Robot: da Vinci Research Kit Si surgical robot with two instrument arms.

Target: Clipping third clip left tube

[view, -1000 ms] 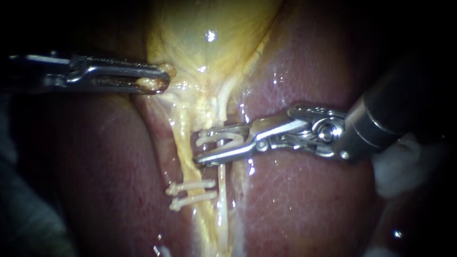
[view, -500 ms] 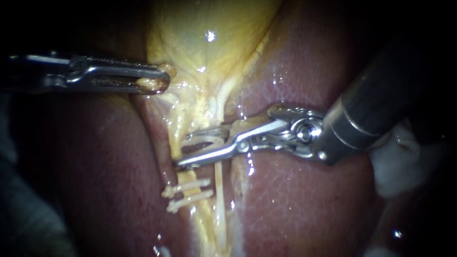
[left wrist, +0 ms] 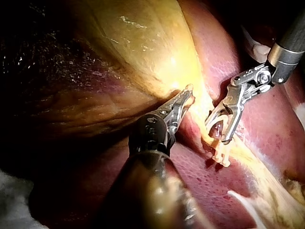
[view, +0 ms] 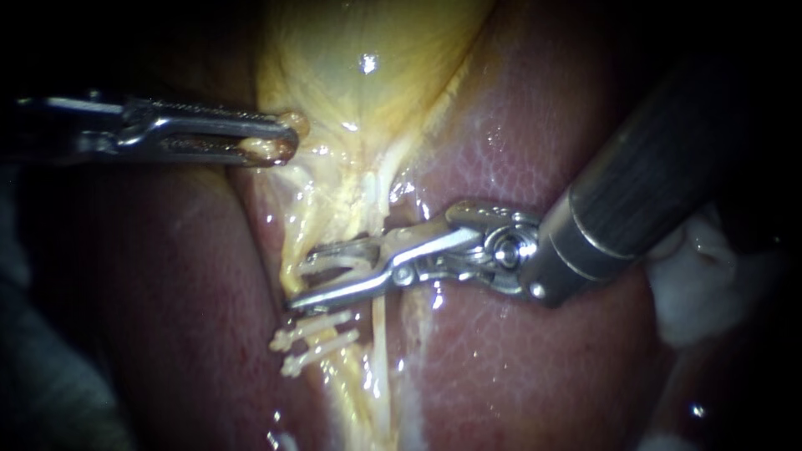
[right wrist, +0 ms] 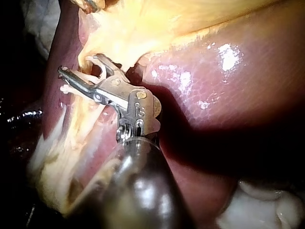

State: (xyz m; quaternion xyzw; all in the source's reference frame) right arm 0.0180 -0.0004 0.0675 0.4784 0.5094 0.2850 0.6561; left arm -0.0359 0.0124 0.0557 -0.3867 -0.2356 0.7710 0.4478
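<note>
My left instrument (view: 269, 142) comes in from the left, its jaws shut on a fold of the yellow gallbladder (view: 368, 75) at its lower edge; the left wrist view shows the same hold (left wrist: 186, 98). My right instrument (view: 302, 279) reaches in from the upper right. A white clip (view: 351, 264) sits gripped between its gaping jaws, whose tips press against the left tube (view: 294, 244). Two white clips (view: 322, 338) cross that tube just below the jaws. The thin pale right tube (view: 378, 321) runs under the lower jaw. In the right wrist view the jaw tips stand against the yellow strand.
Dark red liver (view: 543, 359) lies on both sides of the tubes. A white gauze wad (view: 697, 292) sits at the right, behind the right instrument's shaft. In the left wrist view the right instrument's jaws (left wrist: 217, 132) hang just above the two clips (left wrist: 220, 155).
My right instrument has slid left and slightly down with its clip, from the right tube up against the left tube. The left instrument has held still.
</note>
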